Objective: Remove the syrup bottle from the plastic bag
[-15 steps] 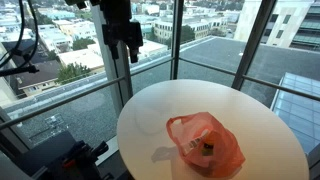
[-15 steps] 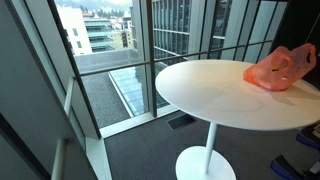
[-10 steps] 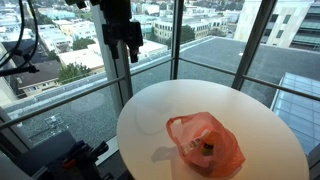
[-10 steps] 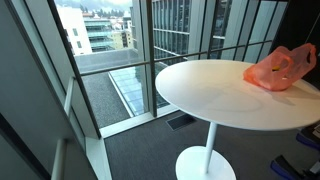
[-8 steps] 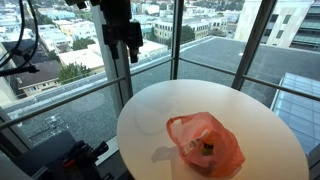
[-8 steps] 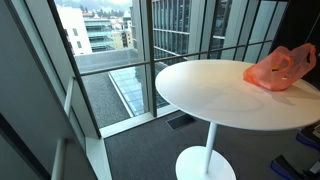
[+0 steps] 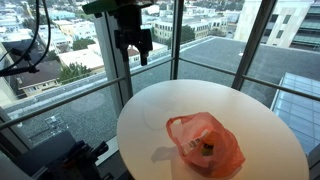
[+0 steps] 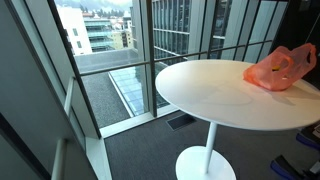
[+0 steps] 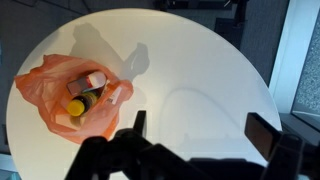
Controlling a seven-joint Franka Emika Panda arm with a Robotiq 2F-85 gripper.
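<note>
An orange plastic bag (image 7: 206,143) lies on the round white table (image 7: 250,115); it also shows in an exterior view (image 8: 279,68) and in the wrist view (image 9: 72,96). Through the bag's open mouth I see the syrup bottle (image 9: 83,100) with a yellow cap, lying among other items. My gripper (image 7: 132,51) hangs high above the table's far edge, well apart from the bag. In the wrist view the gripper (image 9: 198,132) is open and empty, its fingers spread wide over bare tabletop to the right of the bag.
Floor-to-ceiling windows with dark frames (image 7: 178,40) stand close behind the table. The table stands on a single white pedestal (image 8: 208,150). Dark robot base equipment (image 7: 60,160) sits low beside the table.
The gripper has shifted a little toward the table, moving right and slightly down in the exterior view. The bag has not moved.
</note>
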